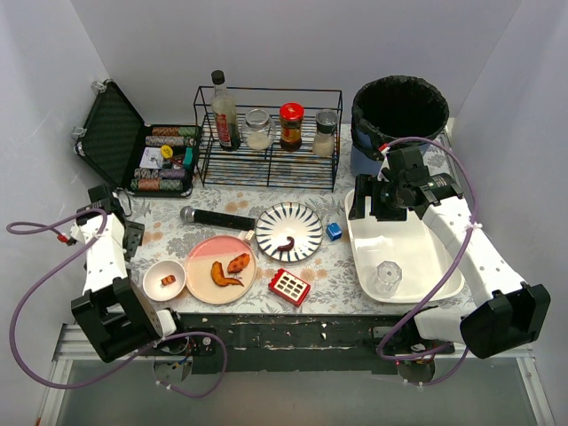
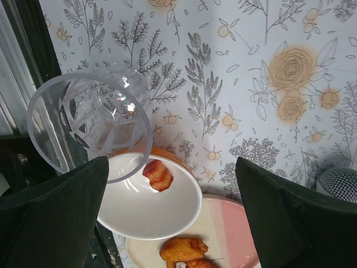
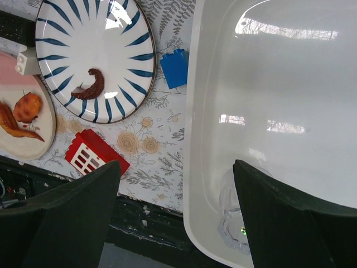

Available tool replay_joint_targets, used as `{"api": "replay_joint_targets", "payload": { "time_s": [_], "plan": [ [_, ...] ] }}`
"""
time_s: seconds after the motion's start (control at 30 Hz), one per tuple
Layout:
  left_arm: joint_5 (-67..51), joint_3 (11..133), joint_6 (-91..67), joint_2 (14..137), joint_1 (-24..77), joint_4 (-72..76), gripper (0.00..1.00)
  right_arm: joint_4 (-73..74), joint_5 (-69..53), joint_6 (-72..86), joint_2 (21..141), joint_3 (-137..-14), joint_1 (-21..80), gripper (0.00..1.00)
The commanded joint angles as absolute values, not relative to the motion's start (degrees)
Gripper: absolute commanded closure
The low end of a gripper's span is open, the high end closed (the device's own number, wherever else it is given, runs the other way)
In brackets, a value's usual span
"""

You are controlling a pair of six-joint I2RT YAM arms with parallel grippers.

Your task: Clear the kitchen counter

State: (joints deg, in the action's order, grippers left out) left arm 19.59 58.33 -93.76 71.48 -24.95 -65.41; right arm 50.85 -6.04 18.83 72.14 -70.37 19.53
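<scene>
The kitchen counter (image 1: pixel 330 271) is a floral-patterned top. On it sit a white bowl (image 1: pixel 164 280) with a food scrap, a pink plate (image 1: pixel 221 269) with fried pieces, a blue-striped plate (image 1: pixel 289 232) with a brown scrap, a red toy (image 1: pixel 289 286), a blue block (image 1: pixel 334 231) and a black microphone (image 1: pixel 217 217). My left gripper (image 2: pixel 170 164) hangs open beside the bowl (image 2: pixel 145 206). A clear glass (image 2: pixel 89 125) stands just beside its left finger, untouched. My right gripper (image 3: pixel 175 167) is open above the white tub's (image 3: pixel 279 84) left rim. Another clear glass (image 3: pixel 240 218) lies inside the tub.
A black wire rack (image 1: pixel 266 133) with a bottle and jars stands at the back. An open black case (image 1: pixel 133 142) of poker chips is at the back left. A black-lined bin (image 1: pixel 399 106) is at the back right. White walls close in three sides.
</scene>
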Motion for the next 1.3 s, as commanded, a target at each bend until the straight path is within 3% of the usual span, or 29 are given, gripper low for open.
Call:
{"api": "replay_joint_targets", "payload": {
  "time_s": [0.0, 0.2, 0.5, 1.27],
  "plan": [
    [19.94, 57.57, -92.90, 71.90, -26.45, -64.60, 0.02, 49.31, -7.12, 18.11, 71.98, -71.10, 19.69, 0.10],
    [19.69, 55.11, -92.72, 70.84, -27.95, -62.67, 0.04, 48.96, -8.43, 18.54, 72.33, -70.49, 19.77, 0.11],
    [16.17, 51.15, -93.87, 70.93, -28.57, -59.94, 0.22, 49.31, -8.09, 18.46, 72.33, -70.93, 19.69, 0.12],
    [21.01, 50.28, -95.36, 68.99, -28.74, -60.82, 0.80, 48.69, -7.56, 18.11, 71.10, -69.00, 19.77, 0.12]
  ]
}}
